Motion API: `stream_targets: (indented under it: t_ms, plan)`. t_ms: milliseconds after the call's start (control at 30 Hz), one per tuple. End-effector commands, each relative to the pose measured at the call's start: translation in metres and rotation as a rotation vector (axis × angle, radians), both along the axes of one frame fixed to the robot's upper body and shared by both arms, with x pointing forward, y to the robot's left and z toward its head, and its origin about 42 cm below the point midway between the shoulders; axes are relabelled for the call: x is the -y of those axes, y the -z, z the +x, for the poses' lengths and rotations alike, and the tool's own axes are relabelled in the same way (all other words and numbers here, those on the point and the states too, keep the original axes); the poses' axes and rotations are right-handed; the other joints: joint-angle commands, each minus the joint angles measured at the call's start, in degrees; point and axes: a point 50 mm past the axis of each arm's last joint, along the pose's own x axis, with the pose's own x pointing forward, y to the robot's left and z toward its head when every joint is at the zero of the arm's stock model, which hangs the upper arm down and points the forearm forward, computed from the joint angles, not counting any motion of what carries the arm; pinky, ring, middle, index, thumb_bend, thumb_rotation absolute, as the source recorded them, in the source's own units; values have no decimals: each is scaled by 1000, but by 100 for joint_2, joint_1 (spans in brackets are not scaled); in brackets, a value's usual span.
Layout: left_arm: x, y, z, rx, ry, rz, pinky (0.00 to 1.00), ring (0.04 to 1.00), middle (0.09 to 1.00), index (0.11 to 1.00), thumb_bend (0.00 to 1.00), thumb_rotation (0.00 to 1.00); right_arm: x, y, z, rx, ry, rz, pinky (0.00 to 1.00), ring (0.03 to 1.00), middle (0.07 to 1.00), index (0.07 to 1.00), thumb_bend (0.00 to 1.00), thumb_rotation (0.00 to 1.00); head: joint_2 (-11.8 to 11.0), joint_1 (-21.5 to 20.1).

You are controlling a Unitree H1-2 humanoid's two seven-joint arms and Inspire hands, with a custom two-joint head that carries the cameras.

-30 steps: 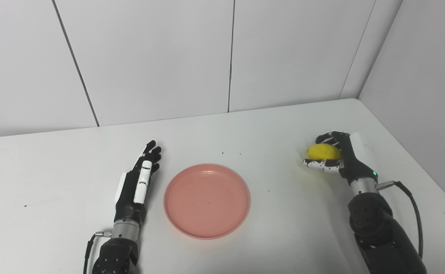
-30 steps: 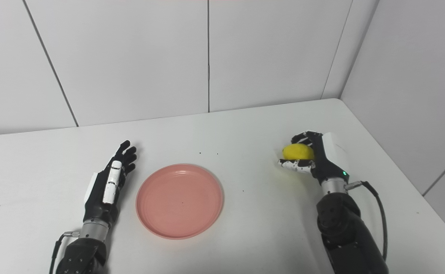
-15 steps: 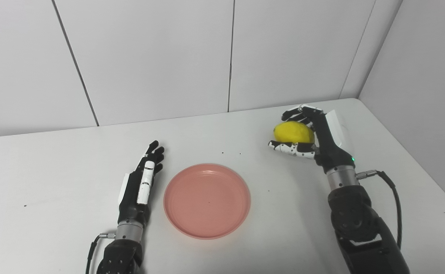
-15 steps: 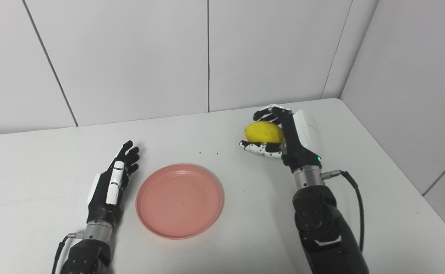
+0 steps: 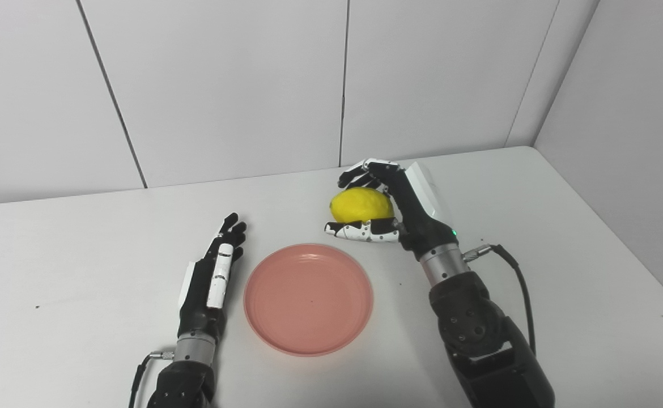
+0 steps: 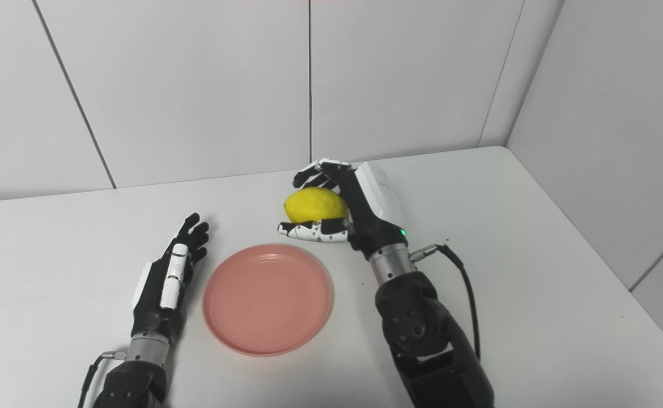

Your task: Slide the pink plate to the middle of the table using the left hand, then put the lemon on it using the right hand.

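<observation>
Lemon sits wrapped in the right hand, fingers above and thumb beneath, raised just beyond the pink plate's far rim for the drop. Left hand lies flat, fingers extended and empty, just beside the plate mid-table.

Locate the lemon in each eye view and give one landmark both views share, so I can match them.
Left eye view: the lemon sits just right of centre, held in the right hand, beyond the pink plate.
Right eye view: the lemon sits just left of centre, in the same grasp.
Shared landmark: the pink plate, directly in front of the lemon.
</observation>
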Motion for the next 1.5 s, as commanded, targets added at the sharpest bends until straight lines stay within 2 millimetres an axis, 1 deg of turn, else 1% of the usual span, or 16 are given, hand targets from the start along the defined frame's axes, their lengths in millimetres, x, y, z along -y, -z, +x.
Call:
stream_targets:
  t_ms: [0,167,333,400,500,567,733,767,800,933,1000,1233,1267,1367,1400,1467]
  plan:
    - [6,-14,3,56,-3,-15,925,925,914,902,449,1000,-11,-14,4,91,-52,-9,172,444,481,516,526,0,4,64]
    - [9,-13,3,54,-6,-27,925,929,911,897,445,1000,-24,1,7,59,-96,-47,197,445,482,512,526,0,9,350]
    - [10,-12,1,60,-16,-12,912,925,907,893,440,1000,-32,16,6,33,-141,-72,155,382,500,520,521,0,23,537]
    - [11,-11,1,59,-19,-6,909,922,906,893,441,1000,-34,21,5,22,-153,-81,176,427,483,518,525,0,29,577]
    - [13,-11,0,57,-20,-10,914,924,910,895,440,1000,-33,31,4,-4,-177,-103,228,395,511,522,519,0,34,739]
    - [13,-10,-1,51,-22,-11,921,926,913,896,451,1000,-31,36,2,-16,-183,-115,231,388,512,522,519,0,38,796]
    - [15,-10,-2,49,-25,-9,934,928,912,896,457,1000,-28,44,0,-32,-186,-138,185,385,503,519,521,0,50,871]
    - [16,-9,-2,50,-26,-7,934,926,910,894,455,1000,-27,46,0,-31,-186,-144,175,420,487,519,524,0,50,871]
    - [16,-9,-2,50,-27,-6,935,926,909,894,453,1000,-26,48,-1,-29,-186,-151,172,399,494,519,523,0,53,926]
    - [19,-9,-3,40,-29,-7,940,927,907,893,448,1000,-24,54,-2,-27,-186,-182,197,386,505,515,522,0,63,951]
    - [19,-9,-4,38,-29,-10,943,928,910,896,454,1000,-22,57,-3,-36,-187,-192,223,358,474,530,509,0,65,954]
    - [21,-9,-5,39,-33,-15,945,930,909,895,435,1000,-17,71,-5,-22,-204,-217,268,358,463,552,501,0,62,958]
    - [21,-9,-6,41,-34,-13,939,928,909,893,433,1000,-17,72,-5,-15,-204,-219,374,401,492,539,506,0,61,963]
    - [21,-10,-6,45,-34,-13,937,928,910,893,436,1000,-17,73,-6,-1,-207,-210,447,425,500,528,509,0,71,964]
    - [21,-10,-6,44,-34,-14,936,929,910,893,438,1000,-17,73,-6,3,-210,-206,527,557,606,510,500,70,71,964]
    - [21,-10,-6,44,-36,-14,934,927,908,892,436,1000,-17,72,-7,19,-226,-204,599,662,688,501,496,112,73,963]
